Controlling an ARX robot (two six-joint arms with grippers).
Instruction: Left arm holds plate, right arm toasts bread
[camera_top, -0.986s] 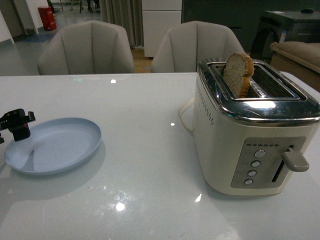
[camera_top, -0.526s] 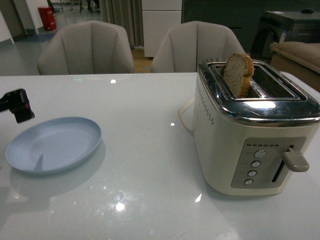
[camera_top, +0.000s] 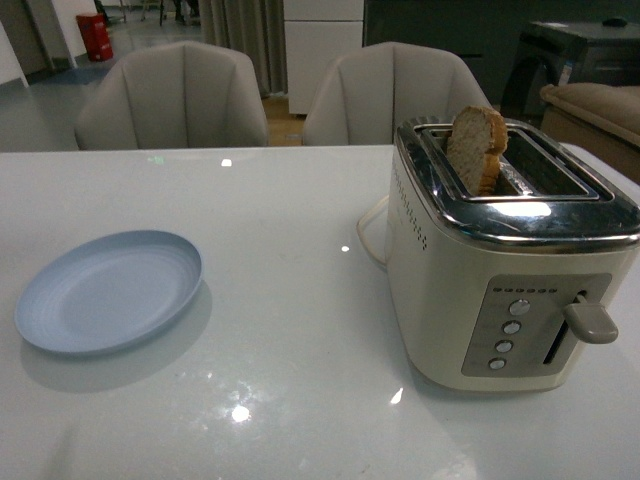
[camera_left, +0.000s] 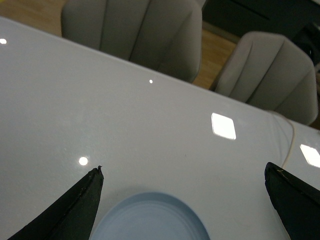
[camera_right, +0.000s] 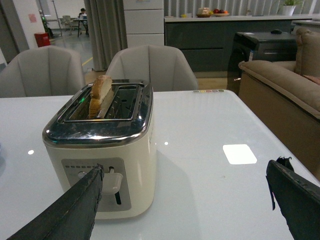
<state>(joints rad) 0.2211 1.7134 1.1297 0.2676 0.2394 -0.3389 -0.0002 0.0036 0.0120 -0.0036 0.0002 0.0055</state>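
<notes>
The pale blue plate (camera_top: 108, 290) lies flat on the white table (camera_top: 290, 260) at the left. In the left wrist view its rim (camera_left: 150, 220) shows below and between the black fingers of my open left gripper (camera_left: 184, 172), which is above it and not touching. The bread (camera_top: 476, 148) stands upright in the near-left slot of the cream toaster (camera_top: 500, 270); it also shows in the right wrist view (camera_right: 101, 92). My right gripper (camera_right: 185, 170) is open and empty, back from the toaster (camera_right: 100, 150) and to the right. Neither gripper shows in the front view.
The toaster's lever (camera_top: 590, 322) is up, with several buttons (camera_top: 510, 335) beside it. A white cord (camera_top: 370, 235) runs behind the toaster. Two grey chairs (camera_top: 175, 95) stand beyond the table's far edge. A sofa (camera_right: 285, 85) is at the right.
My left gripper was at the plate's left rim a second ago; it rose and drew back left, out of the front view. The plate settled flat on the table.
</notes>
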